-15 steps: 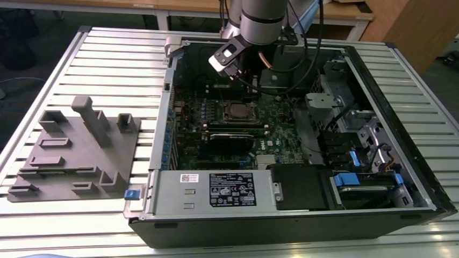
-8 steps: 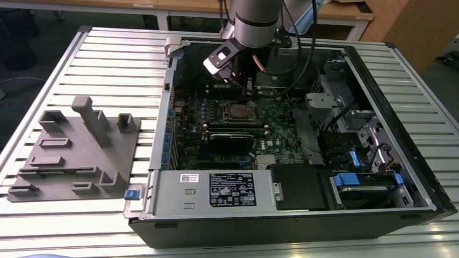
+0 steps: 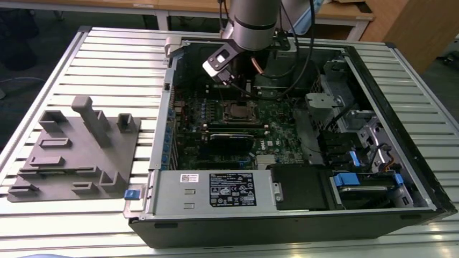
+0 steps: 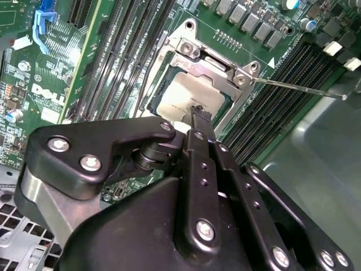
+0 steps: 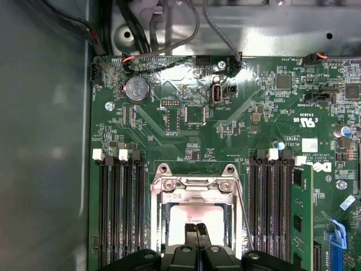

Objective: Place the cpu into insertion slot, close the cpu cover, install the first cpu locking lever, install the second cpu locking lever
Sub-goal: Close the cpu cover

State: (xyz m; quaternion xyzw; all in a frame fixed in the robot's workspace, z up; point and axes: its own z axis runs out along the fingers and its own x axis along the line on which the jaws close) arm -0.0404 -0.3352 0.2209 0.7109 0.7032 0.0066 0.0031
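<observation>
An open computer case [image 3: 287,228] lies on a slatted table [image 3: 115,59], open side up. Inside it, a green motherboard [image 3: 193,150] covers the floor, a silver power supply [image 3: 172,196] sits along the near wall, and drive bays fill the exterior view's right. A grey fixture [image 3: 79,156] rests on the table to the exterior view's left of the case.

The arm [image 3: 251,21] reaches down into the far half of the case, over the insertion slot [image 3: 237,112] in the far middle of the board. The cpu [image 5: 194,213] lies flat in that slot, pale metal top facing up, its edges parallel to the long memory slots [image 5: 273,214] on either side. The cpu cover [image 5: 194,184] appears to lie down around it, the chip showing through its window. A thin locking lever [image 4: 299,89] runs alongside one edge of the socket and angles away from the board, unlatched.

The gripper [image 5: 197,227] hangs directly above the cpu, its fingers pressed together and holding nothing. Whether the tips touch the chip is unclear.
</observation>
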